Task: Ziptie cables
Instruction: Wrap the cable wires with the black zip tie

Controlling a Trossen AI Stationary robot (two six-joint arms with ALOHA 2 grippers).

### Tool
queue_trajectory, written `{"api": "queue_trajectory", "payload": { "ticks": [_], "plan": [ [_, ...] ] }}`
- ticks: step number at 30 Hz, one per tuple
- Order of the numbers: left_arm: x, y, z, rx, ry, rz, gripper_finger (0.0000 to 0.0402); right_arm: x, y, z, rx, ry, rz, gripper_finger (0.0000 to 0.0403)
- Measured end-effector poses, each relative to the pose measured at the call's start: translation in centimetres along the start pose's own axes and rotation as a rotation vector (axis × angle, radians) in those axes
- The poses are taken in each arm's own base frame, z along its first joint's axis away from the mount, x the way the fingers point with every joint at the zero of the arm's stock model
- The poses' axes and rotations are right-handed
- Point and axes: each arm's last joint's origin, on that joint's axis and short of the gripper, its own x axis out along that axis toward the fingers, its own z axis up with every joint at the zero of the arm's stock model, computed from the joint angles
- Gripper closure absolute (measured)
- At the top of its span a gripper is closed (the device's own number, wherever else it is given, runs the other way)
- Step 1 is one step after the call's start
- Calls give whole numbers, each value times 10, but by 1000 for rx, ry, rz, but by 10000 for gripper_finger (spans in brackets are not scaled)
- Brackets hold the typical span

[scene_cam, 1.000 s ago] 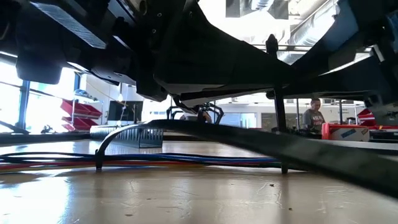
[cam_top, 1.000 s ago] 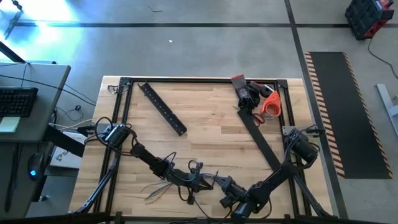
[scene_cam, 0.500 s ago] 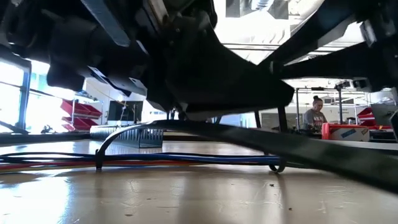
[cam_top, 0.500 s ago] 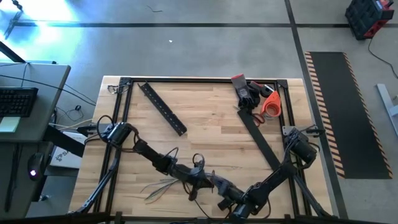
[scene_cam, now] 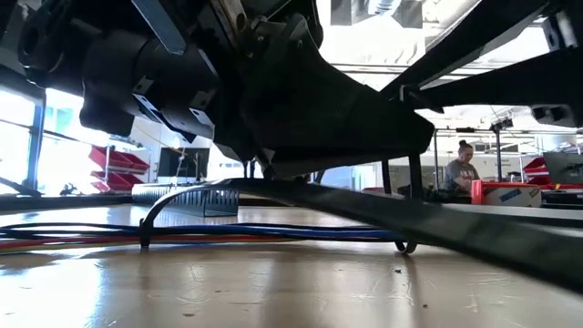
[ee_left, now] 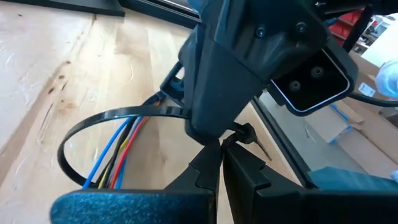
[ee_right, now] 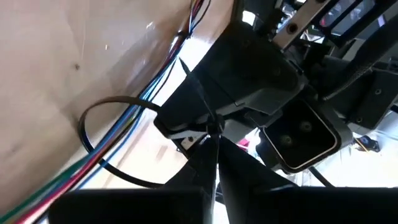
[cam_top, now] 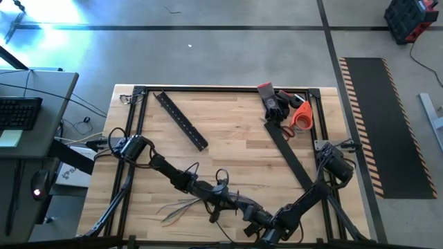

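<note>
Grey concrete floor (cam_top: 228,48) surrounds a pale wooden table (cam_top: 228,138) edged by a black frame (cam_top: 221,88); a desk with a keyboard (cam_top: 19,113) stands beyond the table's left edge, and a hazard-striped black mat (cam_top: 384,124) lies on the floor to its right. The middle and far-left parts of the tabletop lie bare, apart from a flat perforated black bar (cam_top: 181,121) set diagonally. The far right corner is crowded by a glove (cam_top: 271,102), an orange tape roll (cam_top: 302,117) and scissors (cam_top: 284,130), with a long black strip (cam_top: 291,159) running from them toward the near edge.

Both arms meet at the near edge, close to the frame. The left gripper (ee_left: 219,163) and the right gripper (ee_right: 211,163) are each clenched, fingertips nearly touching, on a black ziptie (ee_left: 106,121) looped loosely round the cables (ee_left: 118,155). The cables, blue, red, yellow and dark in the wrist views, lie flat on the wood beside the grippers and fan out toward the left near corner (cam_top: 176,207).

In the low view, windows, red shelving (scene_cam: 114,162) and a seated person (scene_cam: 460,169) show beyond the table.
</note>
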Motion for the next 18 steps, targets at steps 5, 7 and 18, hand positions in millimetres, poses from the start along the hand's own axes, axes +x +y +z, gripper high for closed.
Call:
{"api": "queue_trajectory", "payload": {
  "ticks": [5,7,18],
  "plan": [
    [0,0,1,1,-7,-4,401,-4,-1,3,17,-24,0,403],
    [0,0,0,4,-3,-12,401,-4,0,3,24,-37,13,403],
    [0,-1,1,8,-7,-31,402,-1,0,0,182,-11,11,402]
  ]
}}
